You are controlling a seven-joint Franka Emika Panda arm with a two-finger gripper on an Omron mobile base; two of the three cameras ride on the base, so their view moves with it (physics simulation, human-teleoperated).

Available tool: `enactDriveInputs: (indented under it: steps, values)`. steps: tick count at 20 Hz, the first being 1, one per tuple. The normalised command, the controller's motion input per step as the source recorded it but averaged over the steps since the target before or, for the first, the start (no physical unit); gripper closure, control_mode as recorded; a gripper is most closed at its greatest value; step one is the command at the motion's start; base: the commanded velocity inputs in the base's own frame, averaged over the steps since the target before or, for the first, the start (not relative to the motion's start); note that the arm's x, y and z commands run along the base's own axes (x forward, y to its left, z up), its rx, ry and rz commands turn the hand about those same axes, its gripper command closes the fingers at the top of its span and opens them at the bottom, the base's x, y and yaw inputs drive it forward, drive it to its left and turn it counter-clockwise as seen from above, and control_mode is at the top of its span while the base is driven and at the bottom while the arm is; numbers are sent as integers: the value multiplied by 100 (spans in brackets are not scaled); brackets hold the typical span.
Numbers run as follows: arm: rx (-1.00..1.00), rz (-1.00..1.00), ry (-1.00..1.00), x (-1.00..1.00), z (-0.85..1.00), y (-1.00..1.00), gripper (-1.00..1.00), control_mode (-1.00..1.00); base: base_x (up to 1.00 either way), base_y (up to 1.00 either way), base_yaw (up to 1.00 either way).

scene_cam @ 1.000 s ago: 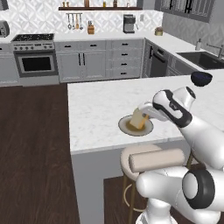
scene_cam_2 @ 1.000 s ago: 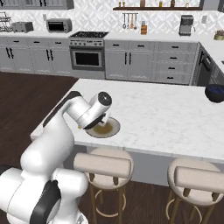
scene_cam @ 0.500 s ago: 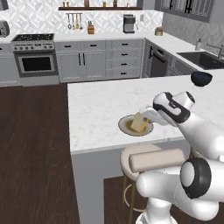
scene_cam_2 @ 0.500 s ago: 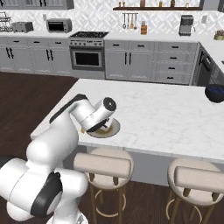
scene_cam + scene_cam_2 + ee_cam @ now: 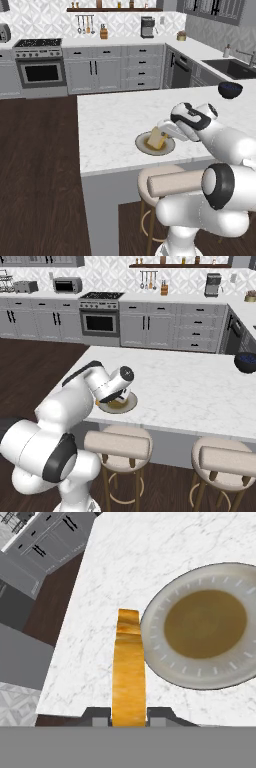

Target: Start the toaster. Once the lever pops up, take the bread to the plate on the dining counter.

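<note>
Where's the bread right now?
The bread is clamped edge-on in the gripper, held over the dining counter at the plate near the counter's front edge.

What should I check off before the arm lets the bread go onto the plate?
1. Bread held between the fingers: ok, it stands on edge between both tips.
2. Plate free to receive it: ok, nothing lies on it.
3. Bread over the plate: cannot tell; the hand view puts it beside the rim, the left base view over it.
4. Bread already resting on the plate: cannot tell.
5. Plate on the dining counter: ok, near its front edge.
</note>
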Motion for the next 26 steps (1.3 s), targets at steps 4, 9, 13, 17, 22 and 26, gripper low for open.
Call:
enactDriveInputs:
  steps: [4, 9, 13, 17, 22, 26]
  values:
    - [0, 0, 0, 15, -12, 0, 100, -100, 0, 0, 0]
    - [0, 0, 0, 13, -23, 0, 100, -100, 0, 0, 0]
    - [0, 0, 0, 11, -22, 0, 100, -100, 0, 0, 0]
    - [0, 0, 0, 21, -17, 0, 100, -100, 0, 0, 0]
    - [0, 0, 0, 24, -13, 0, 100, -100, 0, 0, 0]
    - [0, 0, 0, 26, -12, 0, 100, -100, 0, 0, 0]
